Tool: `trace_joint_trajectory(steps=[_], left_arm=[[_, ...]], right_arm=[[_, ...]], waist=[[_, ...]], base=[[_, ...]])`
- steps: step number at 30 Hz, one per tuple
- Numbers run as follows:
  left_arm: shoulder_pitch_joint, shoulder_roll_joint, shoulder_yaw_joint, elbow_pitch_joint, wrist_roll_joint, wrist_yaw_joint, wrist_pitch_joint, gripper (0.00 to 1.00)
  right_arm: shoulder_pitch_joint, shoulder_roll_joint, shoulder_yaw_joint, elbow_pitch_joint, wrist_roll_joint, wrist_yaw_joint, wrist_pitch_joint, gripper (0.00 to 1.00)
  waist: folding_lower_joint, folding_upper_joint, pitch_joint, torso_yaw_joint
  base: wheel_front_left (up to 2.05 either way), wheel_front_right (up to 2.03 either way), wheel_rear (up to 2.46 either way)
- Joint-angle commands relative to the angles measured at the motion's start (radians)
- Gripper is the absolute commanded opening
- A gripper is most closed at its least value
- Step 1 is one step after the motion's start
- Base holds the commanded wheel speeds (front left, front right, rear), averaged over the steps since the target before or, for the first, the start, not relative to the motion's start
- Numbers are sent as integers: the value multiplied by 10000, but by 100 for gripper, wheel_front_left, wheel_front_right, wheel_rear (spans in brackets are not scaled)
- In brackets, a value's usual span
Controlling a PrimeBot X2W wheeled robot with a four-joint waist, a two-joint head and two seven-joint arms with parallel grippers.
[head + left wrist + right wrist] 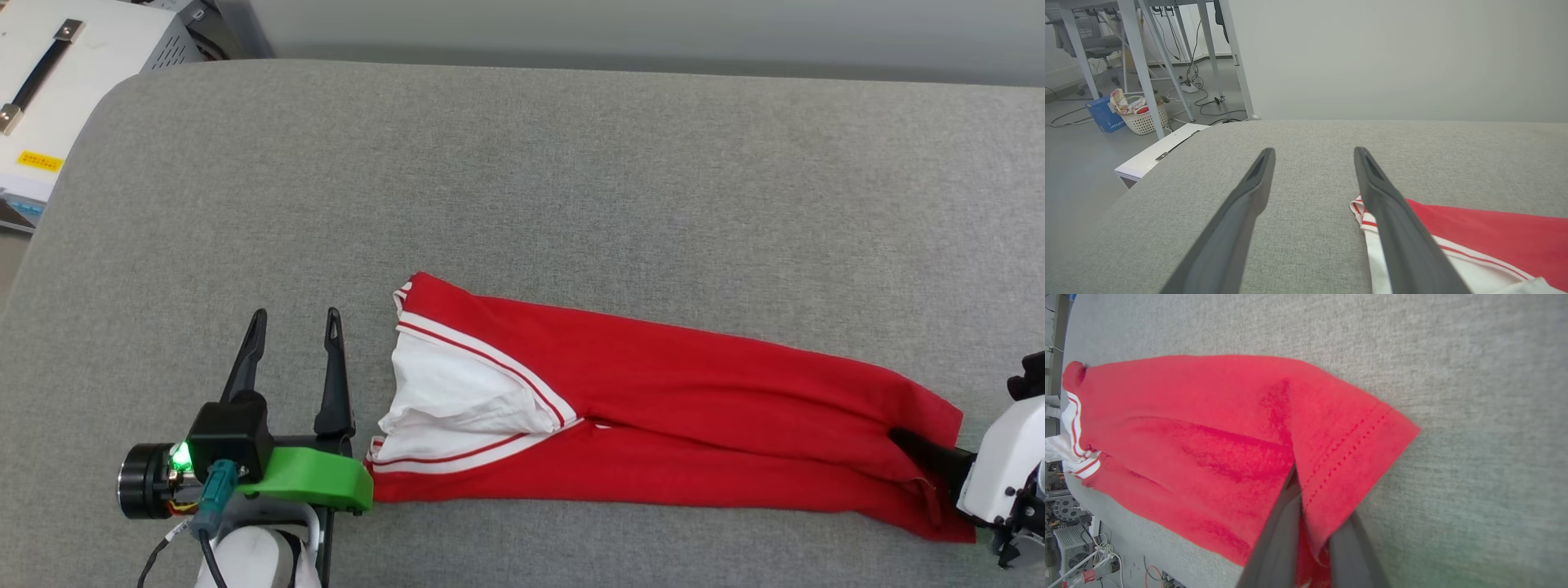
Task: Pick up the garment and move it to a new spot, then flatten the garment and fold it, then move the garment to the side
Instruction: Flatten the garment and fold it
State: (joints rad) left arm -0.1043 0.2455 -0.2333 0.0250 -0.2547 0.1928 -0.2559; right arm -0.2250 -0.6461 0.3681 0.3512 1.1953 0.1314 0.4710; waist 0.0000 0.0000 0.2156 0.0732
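Judged mid-fold. Found the garment [653, 408] lying as 1 long strip on the surface [571, 163]. Noted right pincer [918, 451] pinching its hem end. Noted left pincer [296, 314] spread, empty, collar end just beside it. Likely next: grip that end, fold across.

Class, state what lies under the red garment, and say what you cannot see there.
The garment lies on the grey padded surface. At its hem, the right gripper is shut on the cloth, one finger tucked beneath a fold. Anything else beneath is covered.
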Motion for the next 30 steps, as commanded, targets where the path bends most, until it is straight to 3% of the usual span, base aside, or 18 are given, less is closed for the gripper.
trace_joint_trajectory(steps=[1, 12, 18, 26, 27, 30], left_arm=[[158, -111, 114, 65, 188, -130, -58, 100], [344, -690, 780, 281, 934, -1043, -58, 100], [473, -901, 1047, 399, 1184, -1291, -59, 100], [544, -1118, 1323, 470, 1438, -1540, -59, 100], [446, -1195, 1369, 502, 1546, -1610, -59, 100], [303, -1276, 1376, 552, 1634, -1685, -59, 100]], right_arm=[[88, -27, 123, 147, 76, -7, 3, 0], [44, -1961, -810, 586, 214, -7, -219, 0], [172, -2332, -811, 64, 308, -7, 357, 0], [140, -1866, -553, -2509, 847, -7, 1481, 0], [-187, -1324, -297, -3228, 878, -7, 1978, 0], [-713, -760, 88, -3531, 620, -7, 2435, 0]], waist=[[0, 0, -84, -54], [0, 0, -438, -169], [0, 0, -585, -186], [0, 0, -583, -231], [0, 0, -465, -198], [0, 0, -331, -112]], base=[[0, 0, 0], [0, 0, 0], [0, 0, 0], [0, 0, 0], [0, 0, 0], [0, 0, 0]])
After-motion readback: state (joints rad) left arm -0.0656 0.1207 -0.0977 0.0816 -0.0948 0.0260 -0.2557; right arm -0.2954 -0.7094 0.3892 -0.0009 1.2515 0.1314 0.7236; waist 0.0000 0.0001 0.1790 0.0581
